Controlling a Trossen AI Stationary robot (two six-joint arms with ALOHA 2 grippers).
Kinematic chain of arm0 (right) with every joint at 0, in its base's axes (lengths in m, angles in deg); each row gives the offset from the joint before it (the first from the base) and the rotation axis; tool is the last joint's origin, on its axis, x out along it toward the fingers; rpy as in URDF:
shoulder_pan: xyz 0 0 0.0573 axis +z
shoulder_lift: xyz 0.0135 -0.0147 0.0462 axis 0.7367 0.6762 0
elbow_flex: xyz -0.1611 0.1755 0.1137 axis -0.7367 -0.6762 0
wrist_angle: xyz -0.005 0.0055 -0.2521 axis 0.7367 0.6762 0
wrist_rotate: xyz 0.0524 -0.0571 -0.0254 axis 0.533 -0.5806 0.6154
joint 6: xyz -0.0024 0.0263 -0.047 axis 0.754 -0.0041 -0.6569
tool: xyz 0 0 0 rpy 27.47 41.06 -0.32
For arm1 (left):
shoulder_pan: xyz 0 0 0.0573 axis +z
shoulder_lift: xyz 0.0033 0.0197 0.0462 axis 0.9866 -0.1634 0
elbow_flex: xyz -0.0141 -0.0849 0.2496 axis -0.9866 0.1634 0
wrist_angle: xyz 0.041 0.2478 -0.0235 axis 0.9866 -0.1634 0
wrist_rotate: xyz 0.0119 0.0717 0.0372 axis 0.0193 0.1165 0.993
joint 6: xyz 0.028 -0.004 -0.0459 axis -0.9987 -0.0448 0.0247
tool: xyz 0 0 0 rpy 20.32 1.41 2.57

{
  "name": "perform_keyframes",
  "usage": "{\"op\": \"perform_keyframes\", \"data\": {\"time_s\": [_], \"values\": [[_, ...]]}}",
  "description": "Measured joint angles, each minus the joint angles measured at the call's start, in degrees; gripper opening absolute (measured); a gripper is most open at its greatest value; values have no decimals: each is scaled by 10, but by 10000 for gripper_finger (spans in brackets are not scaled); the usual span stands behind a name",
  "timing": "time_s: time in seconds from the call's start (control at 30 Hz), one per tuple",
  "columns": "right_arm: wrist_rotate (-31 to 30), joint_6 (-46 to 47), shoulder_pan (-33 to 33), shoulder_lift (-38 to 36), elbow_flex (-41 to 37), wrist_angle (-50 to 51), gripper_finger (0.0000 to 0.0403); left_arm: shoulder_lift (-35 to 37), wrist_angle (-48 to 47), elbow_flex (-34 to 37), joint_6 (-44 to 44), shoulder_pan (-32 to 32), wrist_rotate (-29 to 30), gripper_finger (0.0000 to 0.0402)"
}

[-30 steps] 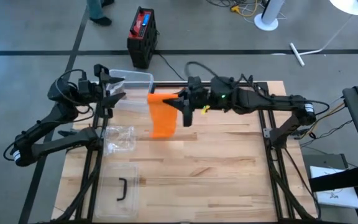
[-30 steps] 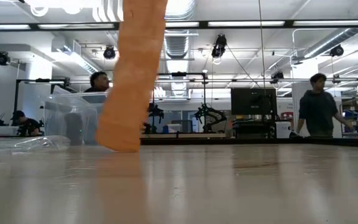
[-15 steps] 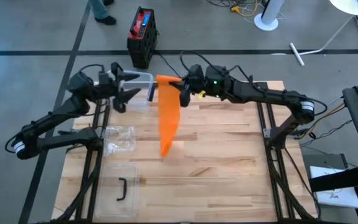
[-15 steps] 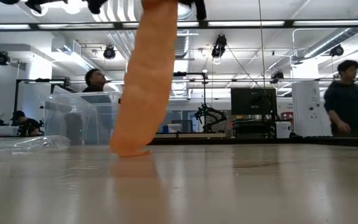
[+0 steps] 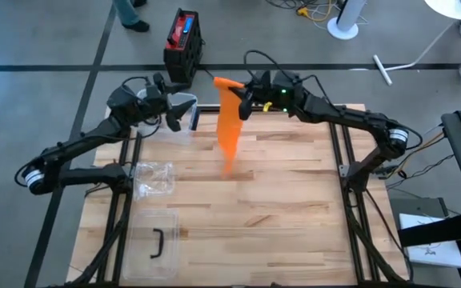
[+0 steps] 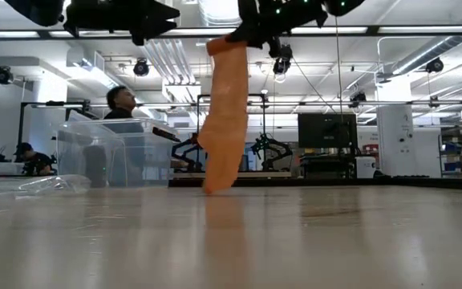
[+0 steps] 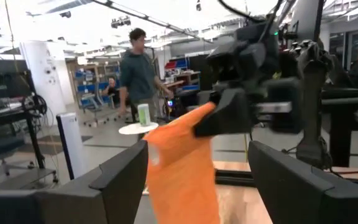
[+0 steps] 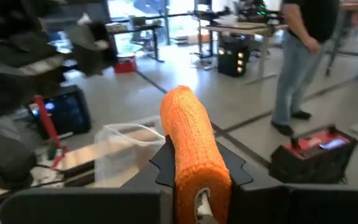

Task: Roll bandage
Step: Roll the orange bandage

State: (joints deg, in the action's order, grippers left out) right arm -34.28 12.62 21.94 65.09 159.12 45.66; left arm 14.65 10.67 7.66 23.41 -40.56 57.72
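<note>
The orange bandage (image 5: 229,128) hangs as a long strip over the far middle of the table, with my right gripper (image 5: 242,100) shut on its upper end. In the low view the bandage (image 6: 224,120) reaches down to about table height; whether its lower end (image 6: 215,186) touches the wood I cannot tell. My left gripper (image 5: 184,112) stands open just left of the strip and points at it. In the left wrist view the bandage (image 7: 182,174) shows between my left gripper's (image 7: 197,154) two fingers but farther off. My right gripper pinches the bandage's upper end (image 8: 194,165) between its two fingers, which lie about level and come from the table's right side. The topmost bit (image 8: 182,106) stands up and curls over the fingers. The strip hangs straight down below them.
A clear plastic box (image 6: 103,152) stands at the far left, behind my left gripper. A crumpled clear bag (image 5: 154,178) and a clear lid with a black handle (image 5: 157,244) lie along the left side. People move in the room beyond.
My right gripper has gone toward the far edge and down a little, rolling as it went. The strip, seen broadside before, now shows narrow, and its lower end has swung toward the right. My left gripper has moved right, toward the bandage, and sunk a little.
</note>
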Motion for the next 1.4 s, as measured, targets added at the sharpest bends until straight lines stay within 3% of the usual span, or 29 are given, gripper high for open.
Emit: {"op": "perform_keyframes", "data": {"time_s": [0.23, 0.4, 0.57, 0.73, 0.87, 1.07, 1.4], "values": [[47, -39, 70, -55, 37, 46, 44, 38, 0, 0, -16, 0, 0, 266], [-14, -52, 159, -84, 40, 102, 44, 80, -25, 0, -41, 0, -1, 255], [-37, 27, 240, -99, 47, 105, 44, 113, -40, 0, 3, -2, -6, 245], [-34, 117, 275, -100, 83, 103, 44, 147, -34, 0, 25, -4, -33, 233], [-35, 118, 273, -100, 89, 109, 50, 166, -39, 0, 36, -4, -36, 225], [-39, 75, 214, -82, 78, 118, 51, 163, -44, 0, 41, -5, -71, 228], [30, 56, 83, -5, 0, 32, 53, 72, -21, 3, 60, -10, -69, 253]]}}
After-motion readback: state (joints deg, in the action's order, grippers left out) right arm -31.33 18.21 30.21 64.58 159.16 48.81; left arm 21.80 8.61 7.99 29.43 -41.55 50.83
